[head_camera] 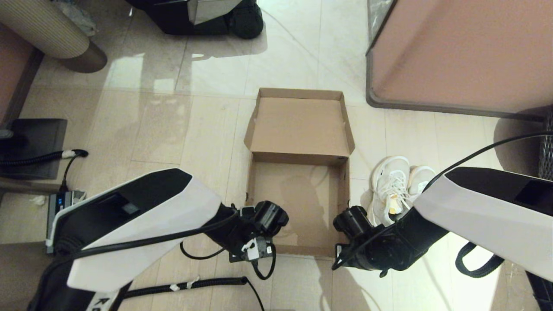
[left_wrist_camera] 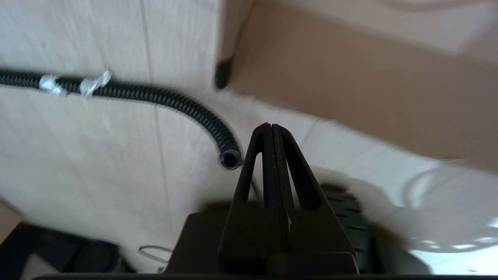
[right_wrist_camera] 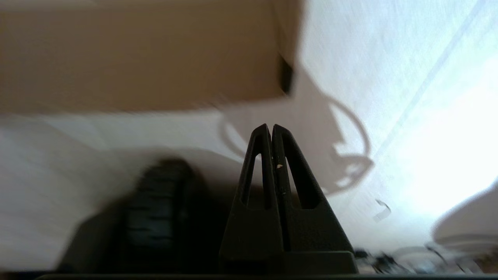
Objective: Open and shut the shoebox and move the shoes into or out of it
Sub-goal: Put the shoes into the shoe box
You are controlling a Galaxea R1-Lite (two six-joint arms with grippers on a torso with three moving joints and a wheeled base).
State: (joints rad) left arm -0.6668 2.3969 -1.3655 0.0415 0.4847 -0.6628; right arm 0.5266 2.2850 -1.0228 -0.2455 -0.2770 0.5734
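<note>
**Open shoebox on a glossy tiled floor, shoes beside it**

The floor [head_camera: 207,129] is pale, shiny tile that mirrors the room's light. On it lies the shoebox [head_camera: 298,194], brown cardboard, its lid folded back flat on the far side and its tray bare inside. The shoes [head_camera: 395,185], a white laced pair, sit on the tiles just beside the box's right wall, outside it. A pinkish panel with a grey edge [head_camera: 453,56] fills the far right; a ribbed beige cylinder [head_camera: 47,32] stands far left, near a dark mat [head_camera: 34,147] and a power strip [head_camera: 62,203]. A black corrugated hose [left_wrist_camera: 155,99] runs over the tiles by the box's near left corner. The left hand [left_wrist_camera: 271,126] and the right hand [right_wrist_camera: 271,127] hover low before the box's near edge, each with fingers pressed together on nothing.
</note>
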